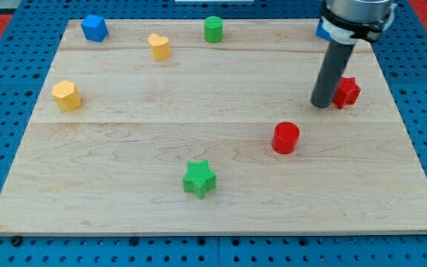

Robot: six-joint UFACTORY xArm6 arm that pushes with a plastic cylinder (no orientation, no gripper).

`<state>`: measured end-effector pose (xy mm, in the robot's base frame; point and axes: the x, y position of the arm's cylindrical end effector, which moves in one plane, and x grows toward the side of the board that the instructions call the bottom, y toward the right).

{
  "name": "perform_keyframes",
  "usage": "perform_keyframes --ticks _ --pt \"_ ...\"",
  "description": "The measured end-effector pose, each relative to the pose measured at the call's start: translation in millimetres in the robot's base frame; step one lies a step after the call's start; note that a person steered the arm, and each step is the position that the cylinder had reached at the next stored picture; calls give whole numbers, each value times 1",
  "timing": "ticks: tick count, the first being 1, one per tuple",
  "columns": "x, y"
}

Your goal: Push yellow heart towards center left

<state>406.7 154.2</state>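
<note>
Currently the dark rod stands upright over the view's right part of the wooden board (221, 215), and my tip (321, 105) rests on the board surface. The tool is only a plain rod, so it grasps nothing and has nothing to close or release; it carries no block.

Just beside my tip, on the view's right side of it, sits the red star block (348, 91). The rod seems to touch this block or almost touch it, but the exact contact cannot be decided. Below my tip and a little to the view's left, near to it, stands the red cylinder (285, 138), which is apart from the tip. Further down and to the view's left is the green star block (199, 179), well apart from the tip.

The yellow heart (159, 46) is far from my tip, to the view's left and somewhat higher, close to the top edge of the board. Between the heart and the rod, also near the top edge, stands the green cylinder (213, 29). Further left than the heart, in the top left corner, is a blue block (94, 28) with several flat sides. Below it, near the left edge, lies a second yellow block (66, 95), also with several flat sides. Behind the rod's upper part a small piece of another blue block (322, 31) shows; its shape is hidden.
</note>
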Motion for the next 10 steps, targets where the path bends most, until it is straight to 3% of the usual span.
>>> perform_keyframes --ticks 3,4,10 --pt "-108 -106" --pt "-125 -133" --pt "-165 -209"
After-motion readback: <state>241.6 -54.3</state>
